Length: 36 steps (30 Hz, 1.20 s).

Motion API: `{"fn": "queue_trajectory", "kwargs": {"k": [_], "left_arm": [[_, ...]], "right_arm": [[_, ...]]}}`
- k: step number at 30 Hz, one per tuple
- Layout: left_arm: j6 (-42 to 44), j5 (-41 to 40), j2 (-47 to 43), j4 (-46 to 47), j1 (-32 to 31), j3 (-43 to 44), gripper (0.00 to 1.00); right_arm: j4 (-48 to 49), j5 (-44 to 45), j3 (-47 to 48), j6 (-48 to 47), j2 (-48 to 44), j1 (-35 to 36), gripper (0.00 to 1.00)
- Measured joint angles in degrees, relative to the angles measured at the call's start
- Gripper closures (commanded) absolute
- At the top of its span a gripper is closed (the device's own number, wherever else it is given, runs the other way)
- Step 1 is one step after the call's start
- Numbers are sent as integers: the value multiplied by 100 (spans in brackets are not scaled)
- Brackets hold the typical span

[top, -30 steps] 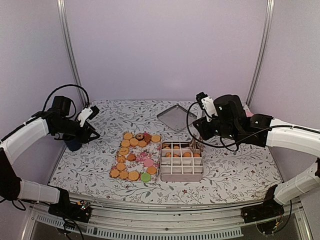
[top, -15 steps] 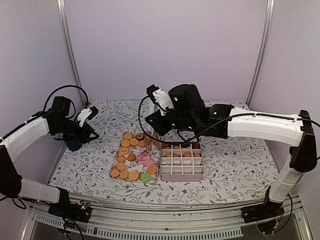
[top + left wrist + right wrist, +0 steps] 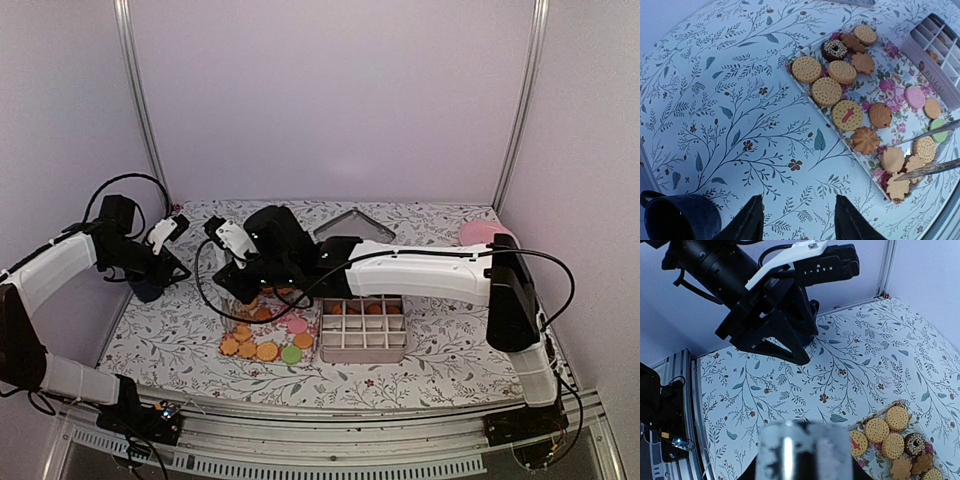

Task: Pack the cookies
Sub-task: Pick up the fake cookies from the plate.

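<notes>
The cookies lie on a floral tray: mostly golden discs, a few pink, green and brown. They also show in the left wrist view and the right wrist view. My right gripper reaches over the tray's left edge and is shut on metal tongs, seen as a blur in its own view. The tong tips straddle a round cookie. My left gripper is open and empty above the tablecloth, left of the tray.
A divided box holding several cookies stands right of the tray. A square tin lid and a pink plate lie at the back. A dark cup stands beside my left gripper.
My right arm has swung from over the divided box leftward across the tray to its left side. My left arm has barely moved.
</notes>
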Motion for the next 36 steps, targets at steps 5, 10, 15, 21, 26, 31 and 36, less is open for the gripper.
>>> {"fn": "queue_trajectory", "kwargs": {"k": [5, 10, 15, 21, 26, 31, 36], "left_arm": [[4, 4, 0, -15, 0, 0, 50], [4, 7, 0, -17, 0, 0, 50], [4, 7, 0, -15, 0, 0, 51], [4, 11, 0, -15, 0, 0, 51], [4, 11, 0, -15, 2, 0, 51], [4, 15, 0, -15, 0, 0, 51], [7, 24, 0, -15, 2, 0, 51]], "right_arm": [[-4, -2, 55, -111, 273, 0, 63], [-4, -4, 55, -181, 348, 0, 63], [0, -22, 44, -186, 348, 0, 63], [199, -103, -208, -57, 348, 0, 66], [424, -116, -387, 33, 302, 0, 79], [549, -92, -752, 164, 59, -11, 91], [466, 42, -883, 175, -109, -9, 97]]}}
